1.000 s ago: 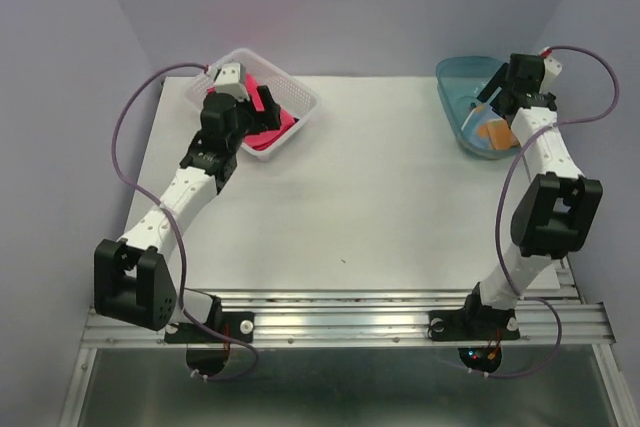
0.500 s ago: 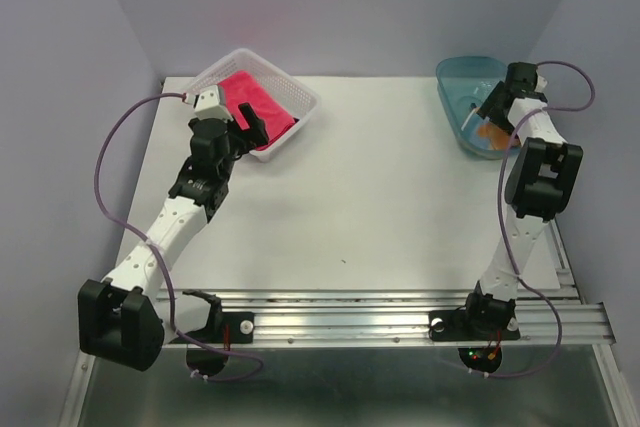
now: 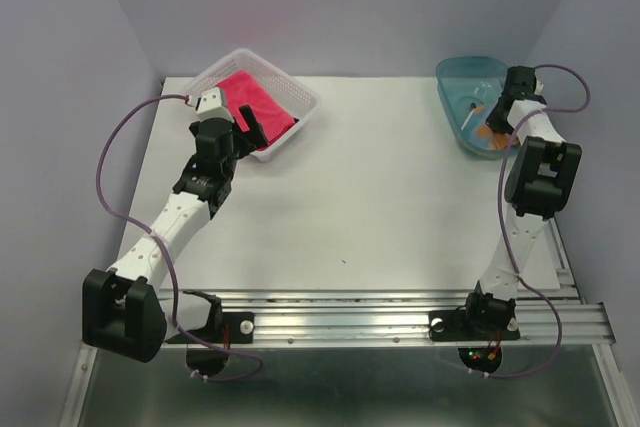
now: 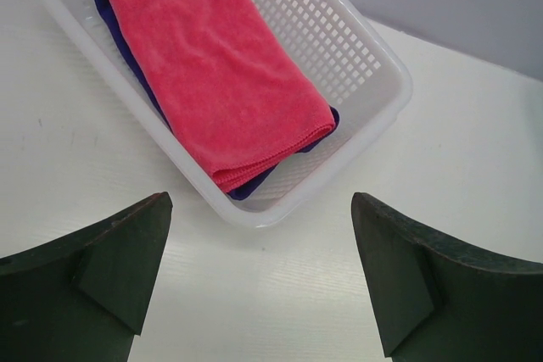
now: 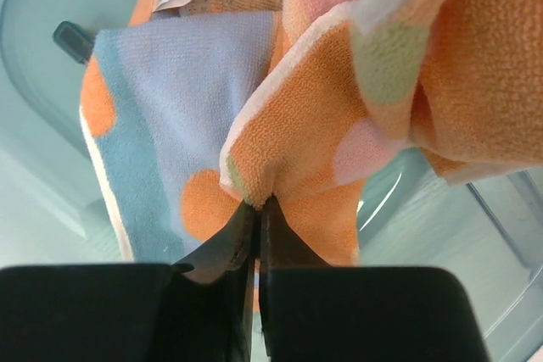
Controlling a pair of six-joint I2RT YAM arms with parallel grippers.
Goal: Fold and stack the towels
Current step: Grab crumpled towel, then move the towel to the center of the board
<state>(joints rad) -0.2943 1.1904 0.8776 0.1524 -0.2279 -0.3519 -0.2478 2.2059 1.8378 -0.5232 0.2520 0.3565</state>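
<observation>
Pinching a fold of the orange towel (image 5: 314, 133) between its dark fingers, the right gripper (image 5: 259, 209) is clamped tight, the jaws meeting with only the cloth's edge between them. The towel is looped terry, orange with pastel pink, green and blue spots, a cream hem and a white care label. It lies bunched inside the teal bin (image 3: 450, 97), a smooth, rounded, translucent plastic tub at the far right corner of the table (image 3: 380, 197).

The pink-red towel (image 4: 212, 74), plush and finely napped, lies folded into a long rectangle in the white basket (image 4: 365, 57), a rectangular plastic tray with slotted lattice walls at the far left corner. Beneath it lies the dark purple towel (image 4: 253, 186), showing only at the edges.

The right arm rises from its base, bends at a dark elbow joint and reaches on into the bin. The left arm stretches high and diagonally toward the basket. The left gripper (image 4: 259, 209) hangs just short of the basket's near rim, jaws spread wide and holding nothing.
</observation>
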